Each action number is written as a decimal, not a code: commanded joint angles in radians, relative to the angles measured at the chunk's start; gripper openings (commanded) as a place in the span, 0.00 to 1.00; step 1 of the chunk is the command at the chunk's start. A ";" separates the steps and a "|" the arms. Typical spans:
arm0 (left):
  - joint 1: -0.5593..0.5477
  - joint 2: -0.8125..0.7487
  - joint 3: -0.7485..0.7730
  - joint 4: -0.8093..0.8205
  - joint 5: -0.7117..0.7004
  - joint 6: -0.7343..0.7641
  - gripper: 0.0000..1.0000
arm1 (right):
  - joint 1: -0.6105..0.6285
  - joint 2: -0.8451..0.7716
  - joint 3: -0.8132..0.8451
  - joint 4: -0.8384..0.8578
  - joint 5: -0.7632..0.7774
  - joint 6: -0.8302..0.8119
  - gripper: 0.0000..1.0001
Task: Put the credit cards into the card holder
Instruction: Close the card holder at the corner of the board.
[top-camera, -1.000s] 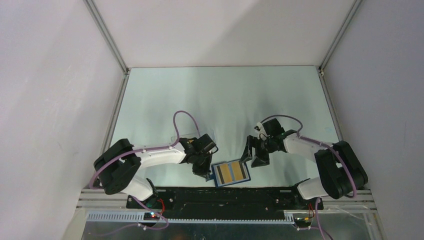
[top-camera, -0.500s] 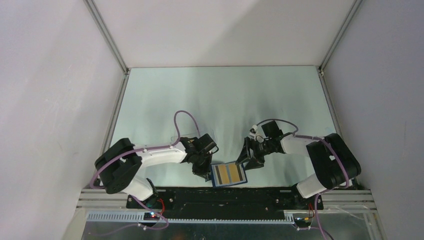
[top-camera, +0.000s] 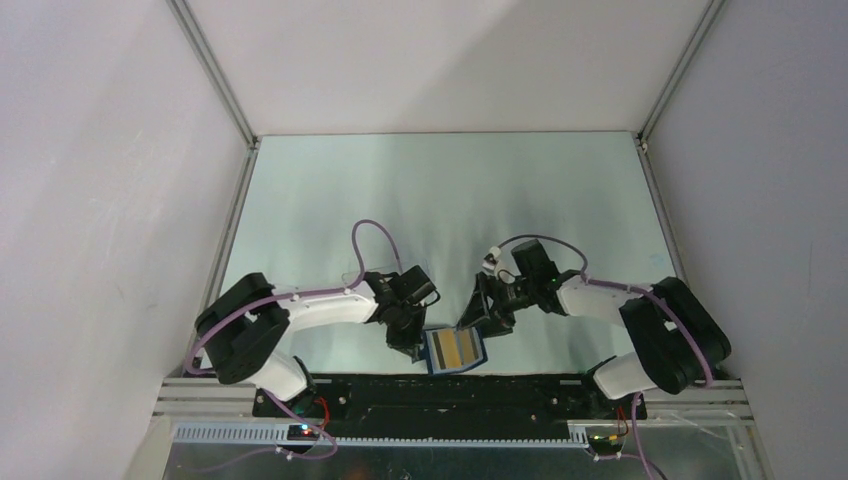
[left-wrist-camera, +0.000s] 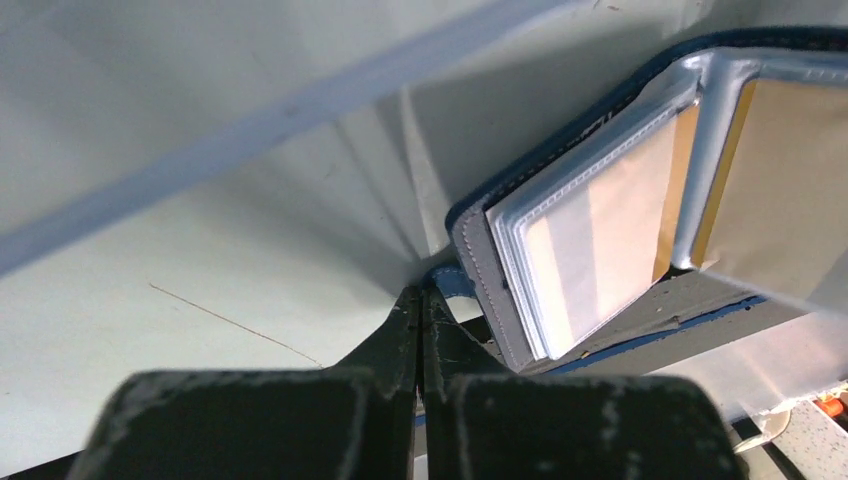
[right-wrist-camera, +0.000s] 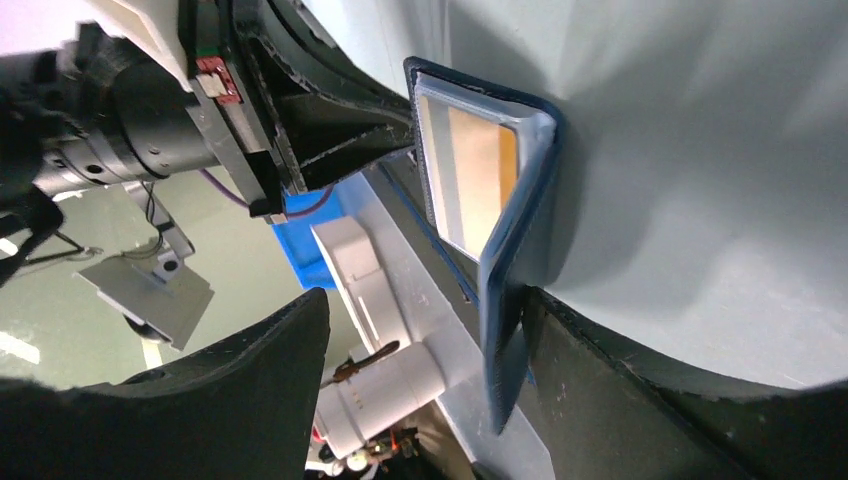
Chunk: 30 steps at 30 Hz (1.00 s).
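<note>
Count first: one dark navy folding card holder, bottom centre of the top view, half folded, with two thin gold-tan cards showing in its clear sleeves. My left gripper is pinched together on its corner tab. My right gripper gapes wide, the raised flap between its fingers.

It is a robotics lab test cell. Plain white walls on aluminium struts box in a pale desk. Two small white-and-black robot arms stand bolted to a black base plate, trailing purple cables. Bare circuit boards with lit indicator lights sit along the metal front rail.
</note>
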 joint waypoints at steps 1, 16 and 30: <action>-0.001 0.036 0.022 0.024 -0.017 0.010 0.00 | 0.090 0.047 0.004 0.155 -0.021 0.096 0.74; 0.000 0.058 0.080 0.024 0.003 0.017 0.01 | 0.209 0.152 0.027 0.245 0.084 0.160 0.73; 0.048 -0.144 0.054 -0.023 0.021 -0.016 0.38 | 0.260 0.223 0.158 -0.053 0.289 -0.012 0.42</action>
